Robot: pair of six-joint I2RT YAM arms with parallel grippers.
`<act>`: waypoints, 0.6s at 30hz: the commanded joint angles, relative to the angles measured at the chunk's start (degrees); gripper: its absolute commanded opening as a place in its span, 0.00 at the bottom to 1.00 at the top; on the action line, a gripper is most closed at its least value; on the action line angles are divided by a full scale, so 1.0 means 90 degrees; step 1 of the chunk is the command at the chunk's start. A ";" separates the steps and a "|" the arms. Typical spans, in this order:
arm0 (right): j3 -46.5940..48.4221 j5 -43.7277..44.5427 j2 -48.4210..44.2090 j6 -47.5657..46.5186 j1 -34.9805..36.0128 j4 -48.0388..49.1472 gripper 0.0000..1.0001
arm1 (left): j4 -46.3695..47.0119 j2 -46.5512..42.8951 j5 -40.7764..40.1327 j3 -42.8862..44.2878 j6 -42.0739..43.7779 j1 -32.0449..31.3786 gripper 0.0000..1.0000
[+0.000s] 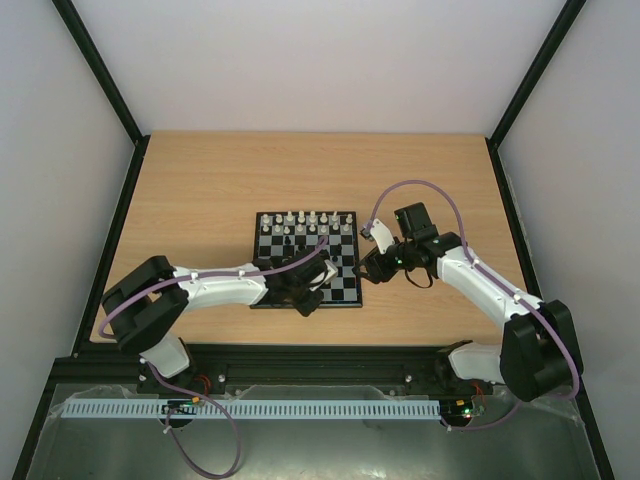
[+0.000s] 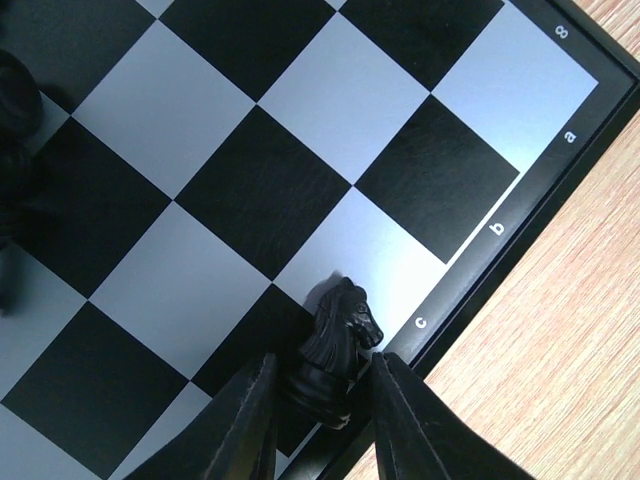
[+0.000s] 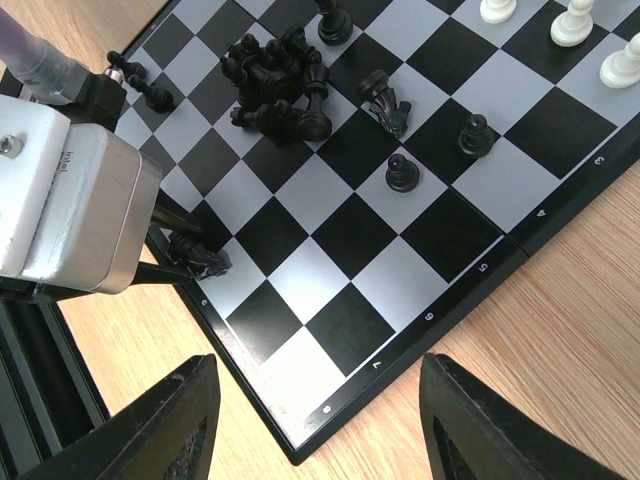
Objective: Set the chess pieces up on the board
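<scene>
Now, the black knight (image 2: 335, 345) is at the board's (image 2: 540, 185) six-o'clock rim, beside the c mark, pinched in your left gripper (image 2: 325, 375). You are mid-placement, I judge: settle it squarely on its home square, then let go. Your right gripper (image 3: 318, 400) hangs spread wide at three o'clock, holding nothing.

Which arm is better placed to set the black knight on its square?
Left. The left gripper grips the black knight between its fingers at the board's edge row. The right gripper hangs open and empty at the board's side.
</scene>
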 commanded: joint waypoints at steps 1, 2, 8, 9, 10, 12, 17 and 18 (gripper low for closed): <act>-0.0036 -0.0139 0.0086 -0.0076 -0.0019 -0.0217 0.57 | -0.0586 0.0060 0.0000 -0.0210 -0.0058 -0.0064 0.27; -0.0037 -0.0149 0.0097 -0.0073 -0.0018 -0.0215 0.57 | -0.0599 0.0029 -0.0012 -0.0223 -0.0058 -0.0064 0.27; -0.0031 -0.0158 0.0118 -0.0066 -0.0019 -0.0220 0.57 | -0.0640 0.0045 0.0027 -0.0247 -0.0025 -0.0064 0.22; -0.0031 -0.0161 0.0117 -0.0066 -0.0019 -0.0222 0.57 | -0.0644 0.0053 0.0047 -0.0245 -0.0021 -0.0071 0.21; -0.0035 -0.0155 0.0117 -0.0074 -0.0019 -0.0225 0.57 | -0.0642 0.0049 0.0078 -0.0253 -0.0020 -0.0080 0.21; -0.0035 -0.0164 0.0108 -0.0066 -0.0019 -0.0219 0.57 | -0.0652 0.0032 0.0140 -0.0257 -0.0010 -0.0095 0.19; 0.0028 -0.0271 0.0185 0.0048 -0.0019 -0.0196 0.56 | -0.0526 -0.0086 0.0072 -0.0296 -0.0098 -0.0113 0.15; 0.0103 -0.0294 0.0239 0.0185 -0.0019 -0.0213 0.56 | -0.0399 -0.0154 0.0039 -0.0326 -0.0204 -0.0113 0.15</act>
